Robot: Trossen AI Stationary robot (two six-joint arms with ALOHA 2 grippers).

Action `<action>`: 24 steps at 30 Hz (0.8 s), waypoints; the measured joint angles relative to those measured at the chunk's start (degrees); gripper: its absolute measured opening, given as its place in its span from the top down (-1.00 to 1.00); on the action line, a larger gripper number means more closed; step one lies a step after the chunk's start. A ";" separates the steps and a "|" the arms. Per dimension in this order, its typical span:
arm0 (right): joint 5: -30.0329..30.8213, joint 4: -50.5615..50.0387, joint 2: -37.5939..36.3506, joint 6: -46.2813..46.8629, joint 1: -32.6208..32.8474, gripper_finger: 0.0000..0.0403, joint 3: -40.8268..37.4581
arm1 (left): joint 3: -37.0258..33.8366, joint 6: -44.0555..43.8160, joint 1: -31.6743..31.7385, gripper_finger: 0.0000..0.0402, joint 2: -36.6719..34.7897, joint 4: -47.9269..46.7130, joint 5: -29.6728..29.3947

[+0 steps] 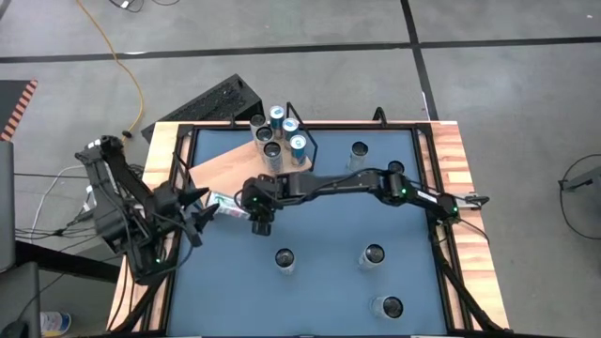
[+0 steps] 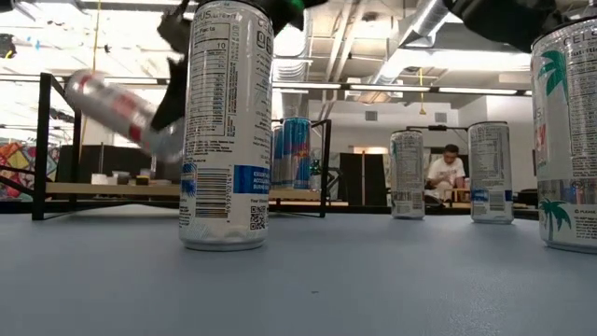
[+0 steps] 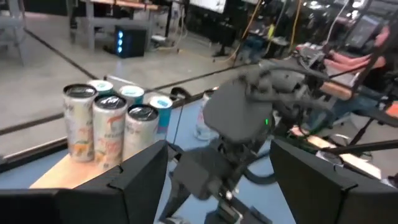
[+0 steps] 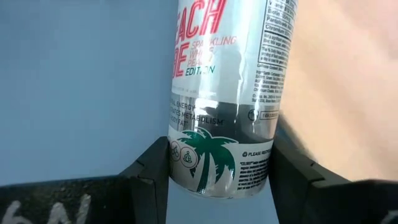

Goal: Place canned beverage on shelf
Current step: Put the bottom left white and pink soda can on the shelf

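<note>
- A can [image 4: 227, 106] is being grasped, tilted, by the right fingers [image 4: 219, 165] near the shelf [image 1: 230, 164].
- The left fingers [image 3: 217, 168] are being held released, left of it.

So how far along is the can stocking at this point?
Done: six cans stand on the shelf. In hand: the right pincer grips a silver can, lying sideways in the air near the shelf edge; the left pincer is open beside it. Left: five upright cans on the blue tabletop.
</note>
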 joint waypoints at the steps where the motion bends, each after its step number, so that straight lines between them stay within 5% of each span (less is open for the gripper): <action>1: 0.00 -0.74 -0.63 0.17 -0.15 0.06 0.01 | 0.00 0.00 -0.21 -0.34 0.02 0.02 -0.56; 8: 0.67 -1.88 -5.62 -1.27 -0.70 0.06 -0.12 | 0.00 3.71 -3.53 -0.34 -0.31 -1.29 -7.26; 12: 0.55 -4.32 -10.69 -2.43 -0.73 0.06 -0.01 | 0.00 4.84 -3.36 -0.34 -3.27 -5.77 -1.33; 24: 8.13 -19.99 -21.59 -3.04 0.89 0.06 -0.01 | 1.17 19.94 0.70 -0.34 -14.75 -6.10 2.37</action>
